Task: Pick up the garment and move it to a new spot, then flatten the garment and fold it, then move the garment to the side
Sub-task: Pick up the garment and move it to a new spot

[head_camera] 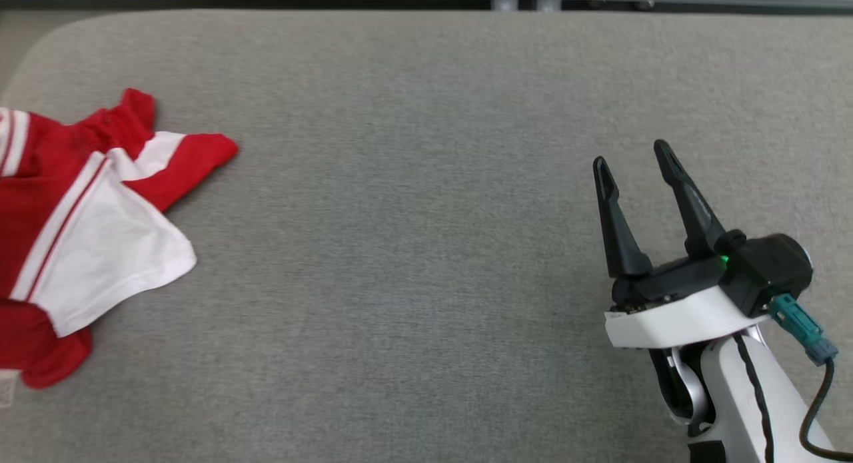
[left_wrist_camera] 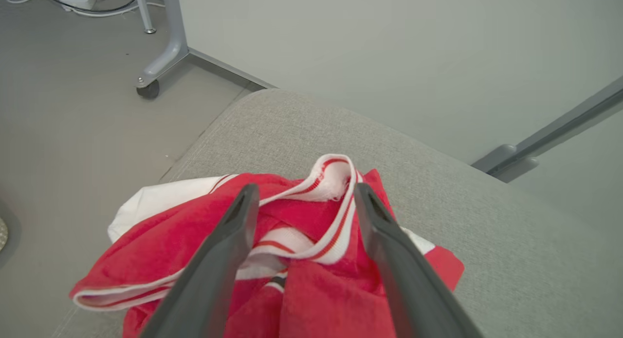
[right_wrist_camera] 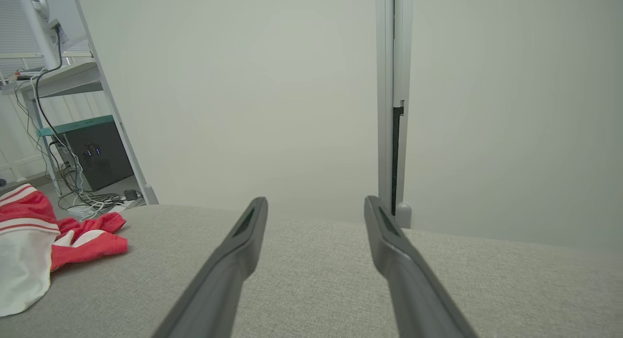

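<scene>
The garment (head_camera: 80,230) is a red and white shirt lying crumpled at the far left of the grey padded table (head_camera: 413,236), partly cut off by the head view's left edge. In the left wrist view my left gripper (left_wrist_camera: 304,194) stands open just above the garment (left_wrist_camera: 302,260), its fingers on either side of a striped red and white cuff, with nothing gripped. My right gripper (head_camera: 633,153) hovers open and empty over bare table at the right, far from the garment. The right wrist view has the garment (right_wrist_camera: 44,240) at its left edge, beyond the open right gripper (right_wrist_camera: 316,204).
The table's rounded far left corner (left_wrist_camera: 263,97) lies close behind the garment, with floor and a wheeled frame leg (left_wrist_camera: 151,82) beyond it. A pale wall and an upright post (right_wrist_camera: 393,109) stand behind the table. Cables and a dark box (right_wrist_camera: 95,158) sit on the floor.
</scene>
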### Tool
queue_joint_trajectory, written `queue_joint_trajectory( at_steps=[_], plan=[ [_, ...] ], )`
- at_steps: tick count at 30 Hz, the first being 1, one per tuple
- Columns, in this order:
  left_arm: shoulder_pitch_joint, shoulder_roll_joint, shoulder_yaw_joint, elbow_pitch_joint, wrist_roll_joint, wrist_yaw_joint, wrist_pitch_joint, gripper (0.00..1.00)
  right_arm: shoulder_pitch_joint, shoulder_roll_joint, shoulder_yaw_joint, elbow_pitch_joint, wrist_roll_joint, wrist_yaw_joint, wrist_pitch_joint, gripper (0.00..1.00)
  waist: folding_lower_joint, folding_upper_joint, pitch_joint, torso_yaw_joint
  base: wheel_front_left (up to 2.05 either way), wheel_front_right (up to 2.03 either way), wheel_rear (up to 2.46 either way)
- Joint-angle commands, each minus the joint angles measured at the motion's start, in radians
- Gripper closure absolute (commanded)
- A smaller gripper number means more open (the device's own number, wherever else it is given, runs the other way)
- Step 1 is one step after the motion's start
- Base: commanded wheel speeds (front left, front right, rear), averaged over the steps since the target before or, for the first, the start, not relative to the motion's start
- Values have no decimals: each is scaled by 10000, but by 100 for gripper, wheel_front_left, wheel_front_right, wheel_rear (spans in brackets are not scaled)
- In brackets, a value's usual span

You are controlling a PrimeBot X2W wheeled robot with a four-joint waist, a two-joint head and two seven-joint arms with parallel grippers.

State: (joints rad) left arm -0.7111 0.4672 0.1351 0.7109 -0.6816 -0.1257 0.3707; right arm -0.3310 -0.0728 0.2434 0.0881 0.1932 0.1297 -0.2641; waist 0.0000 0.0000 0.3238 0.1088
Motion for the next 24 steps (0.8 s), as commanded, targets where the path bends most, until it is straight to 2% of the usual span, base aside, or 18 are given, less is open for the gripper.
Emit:
queue_joint_trajectory(
  at_steps=[1,8,11,12,13,14,15,24],
  plan=[
    [-333,251,-70,366,-127,-44,84,0,-225,-46,29,-83,65,20,-6,0,0,0,538,-547,0,0,0],
    [-669,966,-699,1626,-314,-53,742,0,-424,25,-47,-211,80,19,-7,0,0,0,889,-1060,0,0,0],
    [-734,1052,-945,2071,-500,-55,1006,0,-319,34,-126,-203,81,19,-7,0,0,0,897,-1167,0,0,0],
    [-709,1081,-1088,2134,-577,-56,1163,10,-289,44,-126,-184,77,19,-7,0,0,0,882,-1191,0,0,0],
    [-680,1104,-1189,2158,-677,-56,1272,51,-266,50,-125,-167,73,19,-7,0,0,0,863,-1206,0,0,0],
    [-656,1171,-1281,2152,-768,-57,1302,63,-262,54,-125,-151,63,19,-7,0,0,0,843,-1215,0,0,0],
    [-636,1262,-1365,2109,-801,-57,1182,100,-268,60,-143,-145,52,19,-6,0,0,0,824,-1216,0,0,0],
    [-669,1666,-2285,1671,-1105,-58,132,100,-133,118,-123,46,58,19,-7,0,0,0,247,-1045,0,0,0]
  ],
)
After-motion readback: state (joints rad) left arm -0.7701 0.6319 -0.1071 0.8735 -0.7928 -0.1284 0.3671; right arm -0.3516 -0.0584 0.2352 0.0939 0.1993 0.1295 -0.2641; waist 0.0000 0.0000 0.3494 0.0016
